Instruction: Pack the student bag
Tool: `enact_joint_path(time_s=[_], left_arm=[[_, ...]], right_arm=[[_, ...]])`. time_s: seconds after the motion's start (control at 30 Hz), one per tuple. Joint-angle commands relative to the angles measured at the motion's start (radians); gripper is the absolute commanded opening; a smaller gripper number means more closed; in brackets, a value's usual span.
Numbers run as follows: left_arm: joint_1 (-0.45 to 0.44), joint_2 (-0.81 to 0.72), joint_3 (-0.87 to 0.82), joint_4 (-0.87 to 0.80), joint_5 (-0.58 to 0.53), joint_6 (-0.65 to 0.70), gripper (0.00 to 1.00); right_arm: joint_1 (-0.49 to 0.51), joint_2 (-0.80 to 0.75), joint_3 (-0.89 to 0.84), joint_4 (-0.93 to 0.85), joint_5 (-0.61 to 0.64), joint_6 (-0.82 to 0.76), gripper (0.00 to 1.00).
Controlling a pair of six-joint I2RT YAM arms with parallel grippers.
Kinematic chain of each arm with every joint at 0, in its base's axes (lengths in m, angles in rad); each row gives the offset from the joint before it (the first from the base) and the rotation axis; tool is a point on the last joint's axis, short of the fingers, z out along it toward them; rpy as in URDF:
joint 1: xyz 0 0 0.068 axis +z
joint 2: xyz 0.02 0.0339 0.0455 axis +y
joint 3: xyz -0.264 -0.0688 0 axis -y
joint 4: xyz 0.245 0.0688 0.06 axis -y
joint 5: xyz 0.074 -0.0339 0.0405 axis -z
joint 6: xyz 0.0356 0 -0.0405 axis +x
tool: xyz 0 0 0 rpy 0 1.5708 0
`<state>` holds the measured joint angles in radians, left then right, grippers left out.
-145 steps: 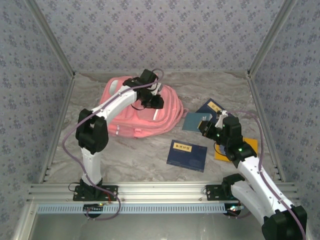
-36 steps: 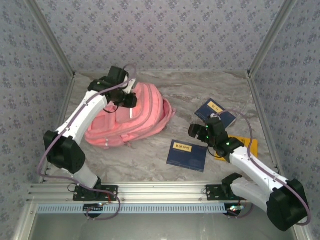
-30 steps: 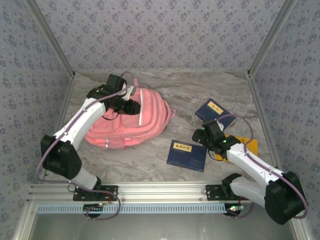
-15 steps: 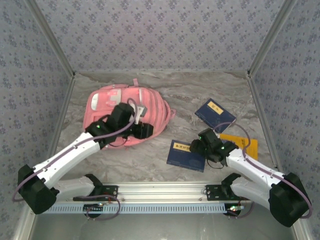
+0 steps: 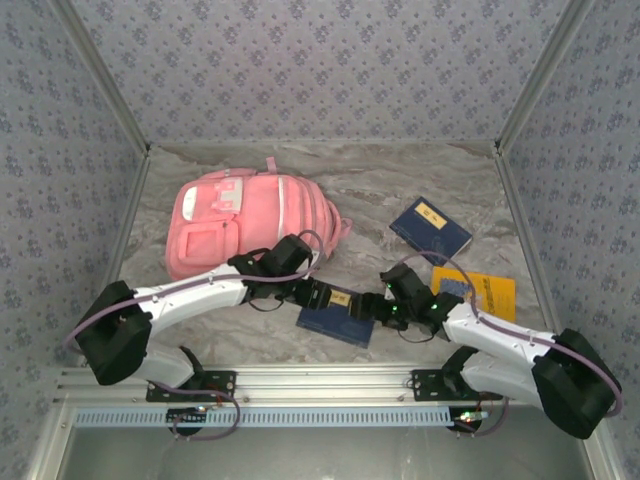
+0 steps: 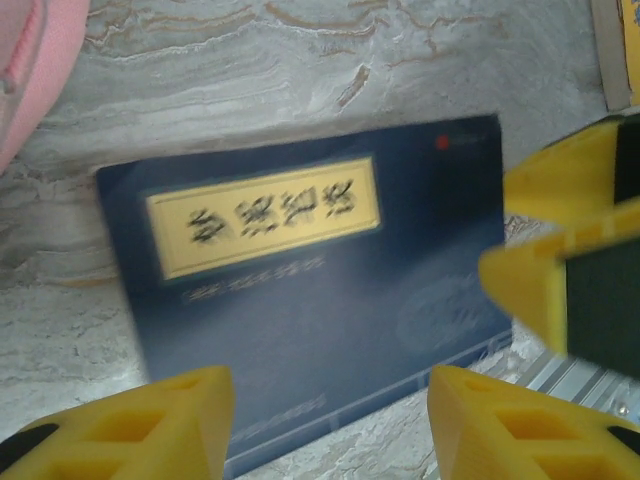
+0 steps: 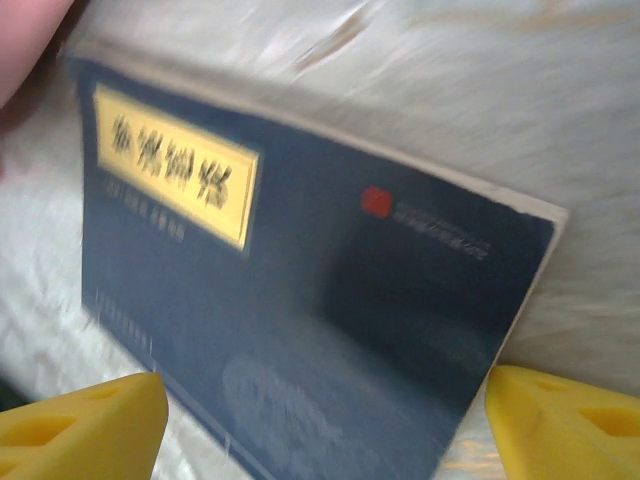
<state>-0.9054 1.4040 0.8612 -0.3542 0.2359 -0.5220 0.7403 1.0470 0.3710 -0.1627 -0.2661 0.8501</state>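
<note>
The student bag (image 5: 250,212) is a large pink backpack lying flat at the back left, with its white-trimmed pockets facing up. A dark blue book with a yellow title label (image 5: 335,320) lies on the table in front of it. My left gripper (image 5: 323,296) hovers open over the book's left part, and the book (image 6: 310,290) shows between its yellow fingers (image 6: 180,420). My right gripper (image 5: 370,308) is open at the book's right end, its fingers (image 7: 570,420) straddling the book (image 7: 300,300). Neither gripper holds anything. A corner of the bag (image 6: 30,60) shows pink in the left wrist view.
A second dark blue book (image 5: 430,228) lies at the back right, and a yellow book (image 5: 480,292) lies just behind the right arm. The two grippers are very close together. Patterned walls enclose the table, and an aluminium rail (image 5: 320,380) runs along the near edge.
The left arm left the bag and swung down to the blue book. The bag now lies flat, pockets up. The right gripper slid left to the book, which shifted left.
</note>
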Motion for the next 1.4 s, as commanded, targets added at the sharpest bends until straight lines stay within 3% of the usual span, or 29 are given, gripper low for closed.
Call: enact_joint_path(time_s=[0.0,0.1,0.23,0.43,0.83,1.07,1.37], left_arm=[[-0.006,-0.034,0.012,-0.062,-0.013,0.037,0.53],[-0.006,-0.067,0.002,-0.102,0.024,0.066,0.52],[-0.008,-0.107,-0.034,-0.153,0.076,0.106,0.50],[-0.084,-0.108,-0.113,-0.153,0.078,0.059,0.46],[-0.111,0.026,-0.197,-0.019,0.116,0.009,0.45],[-0.119,0.171,-0.151,0.043,0.105,0.015,0.45],[-0.119,0.223,0.013,-0.033,-0.019,0.084,0.45]], right_arm=[[0.037,-0.034,0.050,-0.065,-0.016,-0.104,0.85],[0.013,-0.087,0.090,-0.209,0.098,-0.167,0.84],[-0.040,-0.103,0.119,-0.199,0.162,-0.212,0.84],[-0.177,0.103,0.203,-0.135,0.004,-0.307,0.85],[-0.174,0.355,0.257,-0.017,-0.147,-0.332,0.85],[-0.145,0.376,0.218,0.023,-0.206,-0.313,0.83],[-0.146,0.244,0.123,0.044,-0.220,-0.264,0.81]])
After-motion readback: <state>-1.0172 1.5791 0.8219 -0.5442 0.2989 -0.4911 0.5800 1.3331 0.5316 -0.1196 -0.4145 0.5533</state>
